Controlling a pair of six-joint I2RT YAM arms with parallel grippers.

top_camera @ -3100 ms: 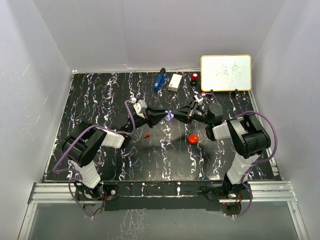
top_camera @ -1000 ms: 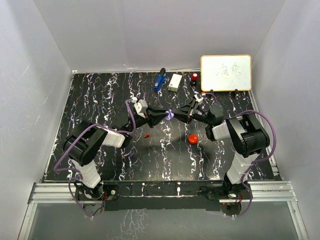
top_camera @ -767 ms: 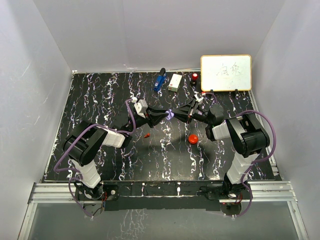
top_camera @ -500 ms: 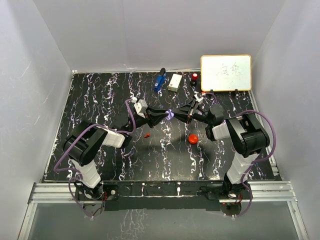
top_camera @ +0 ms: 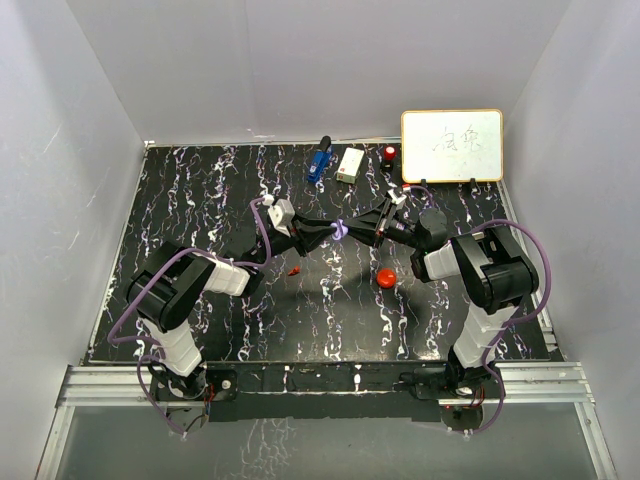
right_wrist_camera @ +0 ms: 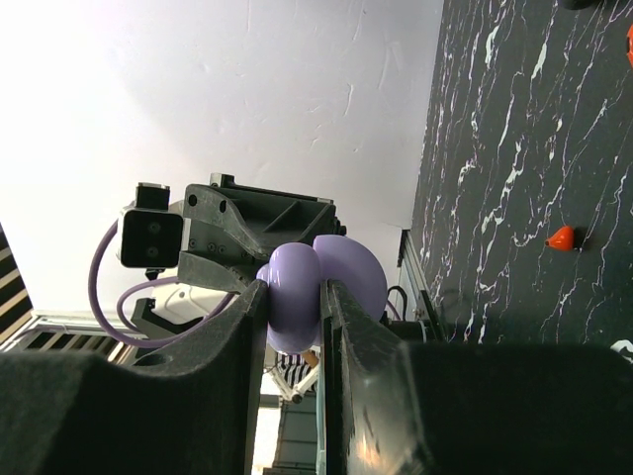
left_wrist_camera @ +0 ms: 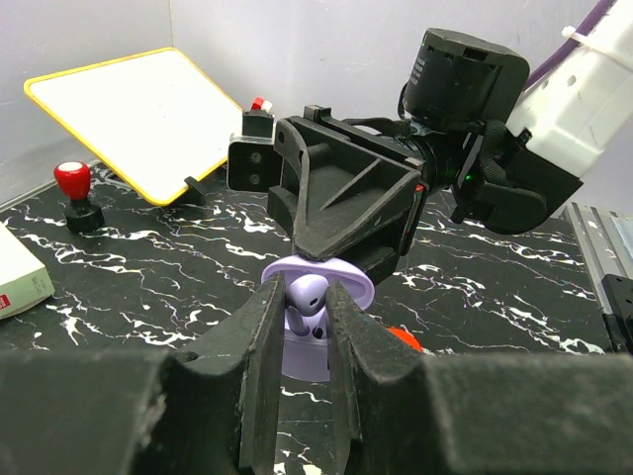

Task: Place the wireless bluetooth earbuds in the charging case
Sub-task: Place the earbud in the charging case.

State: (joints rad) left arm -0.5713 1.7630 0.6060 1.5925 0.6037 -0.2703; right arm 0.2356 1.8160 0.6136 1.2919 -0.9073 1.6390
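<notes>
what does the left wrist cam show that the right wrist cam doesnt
Only the left wrist view: a purple earbud sitting in the open case, plus the whiteboard, the red-topped stamp and a white box.
Only the right wrist view: a small red cone-shaped thing lying loose on the table.
Both: the purple charging case, held by the right tool, the left tool shut on an earbud at the case.
</notes>
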